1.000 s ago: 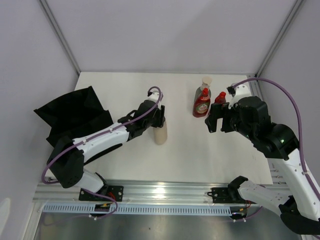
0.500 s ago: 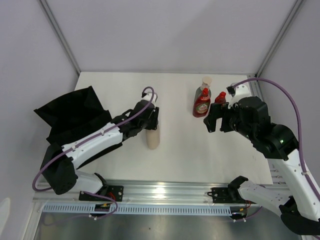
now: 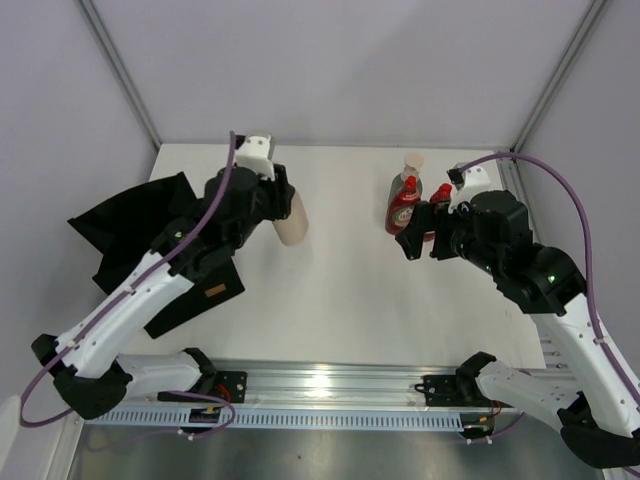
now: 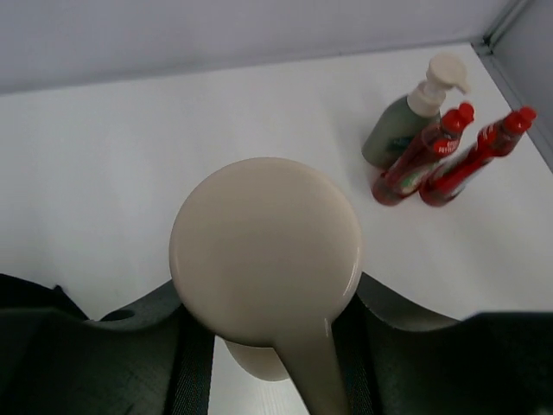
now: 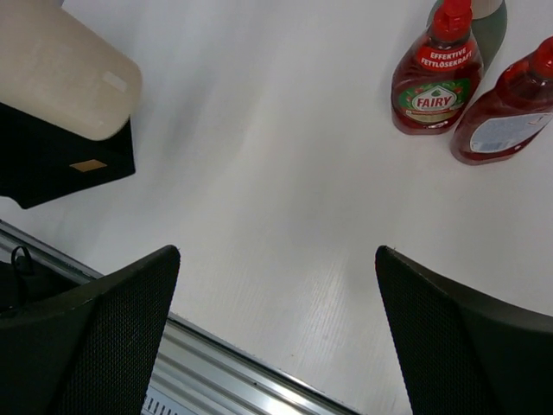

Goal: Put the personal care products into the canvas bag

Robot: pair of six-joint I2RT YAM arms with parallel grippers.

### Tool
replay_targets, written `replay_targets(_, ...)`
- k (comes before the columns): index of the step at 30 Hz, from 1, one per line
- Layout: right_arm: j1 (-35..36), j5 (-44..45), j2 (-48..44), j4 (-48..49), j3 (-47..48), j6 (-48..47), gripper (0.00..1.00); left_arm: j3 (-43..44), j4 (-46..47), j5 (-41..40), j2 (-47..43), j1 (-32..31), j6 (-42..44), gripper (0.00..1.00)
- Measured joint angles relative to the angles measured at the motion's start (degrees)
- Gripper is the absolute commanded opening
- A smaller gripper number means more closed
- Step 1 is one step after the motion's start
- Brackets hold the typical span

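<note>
**Beige bottle in left grip; bag lay to its left**

The beige bottle [image 3: 291,218] was pinched in the left gripper [image 3: 278,208], apparently lifted off the table [image 3: 360,300], with one round end facing the wrist camera. The canvas bag [image 3: 140,228] lay just to its left, its mouth not discernible. The left arm was plainly the nearer to the bag. The right gripper [image 3: 418,238] stood spread and empty beside the red bottles [image 3: 404,208].

Our left arm reaching toward the tabletop's far edge, left claw [image 3: 278,212] clamped on the beige bottle [image 3: 293,227], our right claw [image 3: 424,238] spread wide near the right edge
</note>
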Motion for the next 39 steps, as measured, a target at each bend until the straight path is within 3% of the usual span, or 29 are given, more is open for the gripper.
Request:
replay_targets(11,0.0,-2.5,1.4,3.4,-0.1,0.9,0.99,14.2,-0.8,-11.6,-3.1,4.3,15.0,0.00)
replay_targets(24,0.0,-2.9,1.6,4.0,-0.1,1.3,1.00,14.3,-1.7,-14.2,-9.0,23.2,19.3,0.00)
replay_targets(31,0.0,-3.3,1.6,3.9,-0.7,1.7,1.00,9.4,-1.0,-14.7,-13.7,28.6,20.1,0.00)
replay_targets(39,0.0,-3.5,1.6,3.5,-0.7,1.6,0.99,-1.1,-2.7,-13.6,-16.4,37.0,15.3,0.00)
